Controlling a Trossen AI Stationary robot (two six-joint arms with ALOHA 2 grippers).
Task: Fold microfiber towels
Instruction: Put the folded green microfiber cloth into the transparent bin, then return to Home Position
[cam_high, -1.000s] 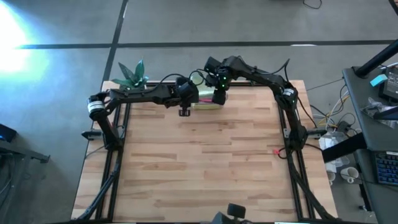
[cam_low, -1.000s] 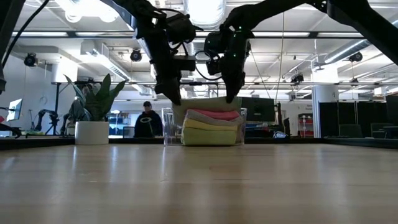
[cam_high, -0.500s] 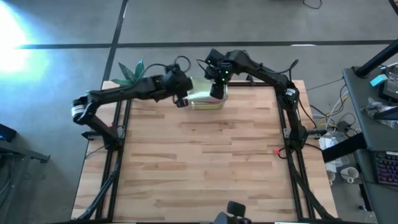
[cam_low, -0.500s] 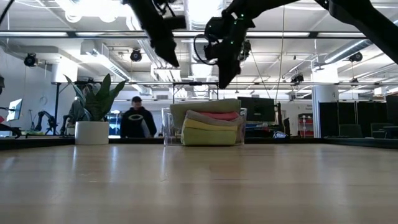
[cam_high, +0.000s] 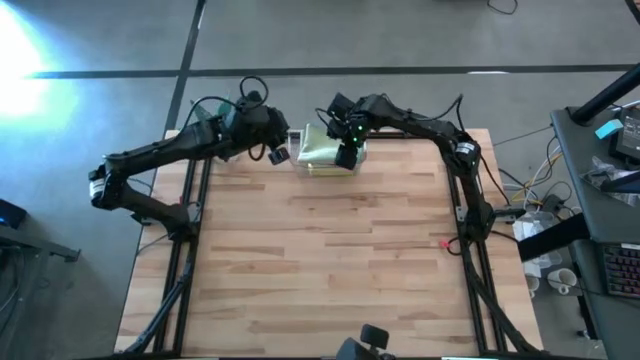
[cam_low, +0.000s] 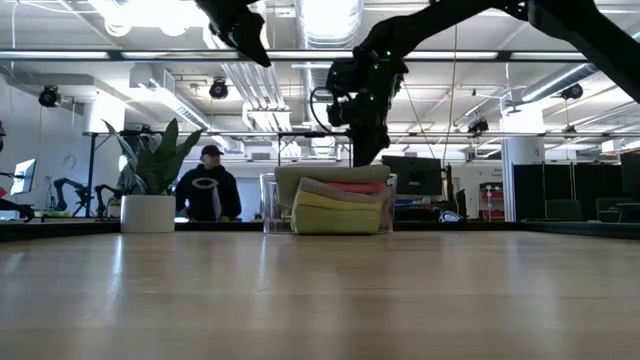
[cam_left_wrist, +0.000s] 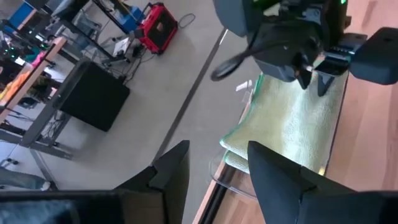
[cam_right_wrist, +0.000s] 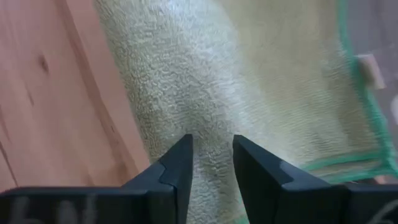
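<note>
Sage green terry topped the stack of microfiber towels (cam_high: 322, 150) in the high view, sitting in a clear plastic bin (cam_high: 298, 140) at the far edge of the wooden table (cam_high: 320, 250). The right gripper (cam_high: 346, 157) hung directly over the stack's near corner, while the left gripper (cam_high: 279, 154) was poised just beside the bin, off the stack, near a potted plant (cam_high: 208, 112).

At table height, the right gripper (cam_low: 364, 155) pointed down onto the stack (cam_low: 337, 205), whose sage, pink and yellow layers showed through the bin (cam_low: 268, 203). A person (cam_low: 207, 188) stood in the room beyond, beside the plant (cam_low: 150, 180).

From the left wrist, the left gripper (cam_left_wrist: 217, 163) showed its fingers (cam_left_wrist: 273, 171) parted and empty, the sage towel (cam_left_wrist: 292, 124) lying ahead below the other arm.

From the right wrist, the right gripper (cam_right_wrist: 211, 158) had its fingers (cam_right_wrist: 177, 168) slightly apart, tips pressed into the sage pile (cam_right_wrist: 236, 74); whether they pinched cloth could not be told.
</note>
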